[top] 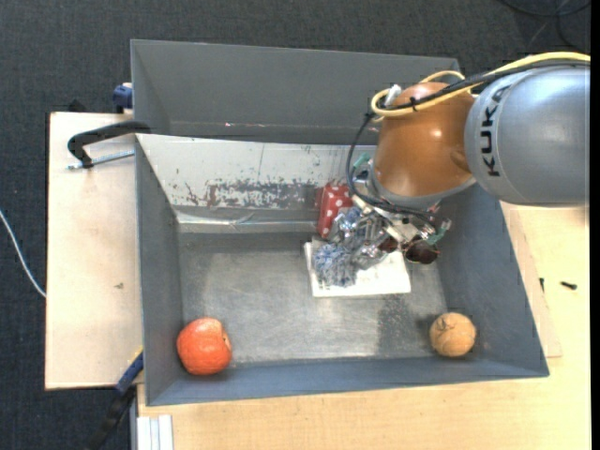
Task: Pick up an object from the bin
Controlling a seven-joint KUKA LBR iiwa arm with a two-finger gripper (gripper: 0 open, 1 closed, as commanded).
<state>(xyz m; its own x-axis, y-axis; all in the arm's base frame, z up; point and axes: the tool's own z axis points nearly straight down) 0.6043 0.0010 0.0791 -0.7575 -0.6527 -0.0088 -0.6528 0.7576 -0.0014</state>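
Watching remotely, I see the gripper [380,232] over the 12 o'clock edge of a flat white packet [370,279] with blue-grey print. It lies toward 3 o'clock of the bin's [155,279] centre, with a red packet [333,209] just beside it at 11 o'clock. I cannot tell whether the gripper is spread or pinching. My worry: the flat packet may slide away, or the red one gets caught instead.

Flat white packet [380,279], blue-grey printed, lies right of centre.
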